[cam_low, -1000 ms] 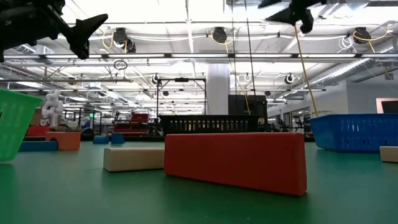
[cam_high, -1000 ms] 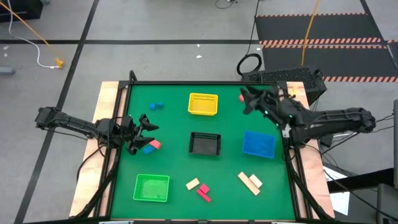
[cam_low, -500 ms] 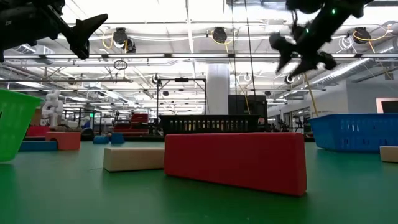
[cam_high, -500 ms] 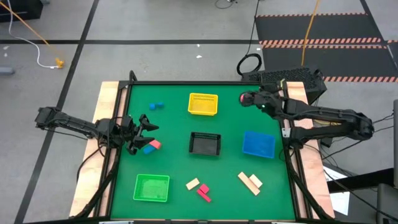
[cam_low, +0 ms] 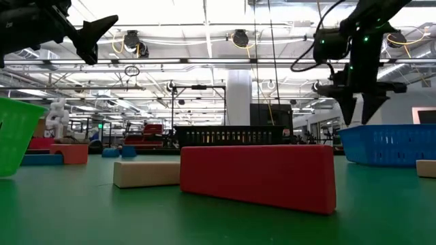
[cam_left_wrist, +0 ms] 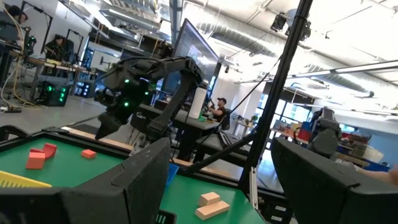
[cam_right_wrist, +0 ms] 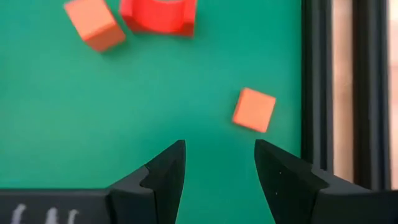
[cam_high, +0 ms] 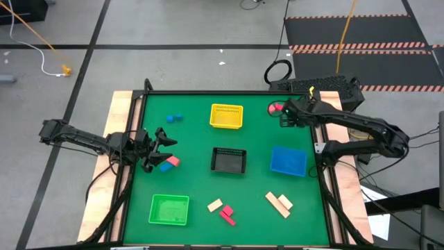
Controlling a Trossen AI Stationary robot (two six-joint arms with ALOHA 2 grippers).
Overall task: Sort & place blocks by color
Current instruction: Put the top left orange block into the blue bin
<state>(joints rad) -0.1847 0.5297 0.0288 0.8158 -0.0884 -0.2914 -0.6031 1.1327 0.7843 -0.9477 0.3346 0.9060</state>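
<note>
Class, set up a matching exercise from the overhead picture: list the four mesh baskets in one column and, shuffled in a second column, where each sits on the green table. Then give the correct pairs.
Things:
1. yellow basket
2. black basket
3. blue basket
4. green basket

Places:
A. near edge, on the left arm's side
B. middle of the table
C. far side, between the small blue blocks and the right tool
D. on the right arm's side, directly beside the black basket

Pairs: 1-C, 2-B, 3-D, 4-A
</note>
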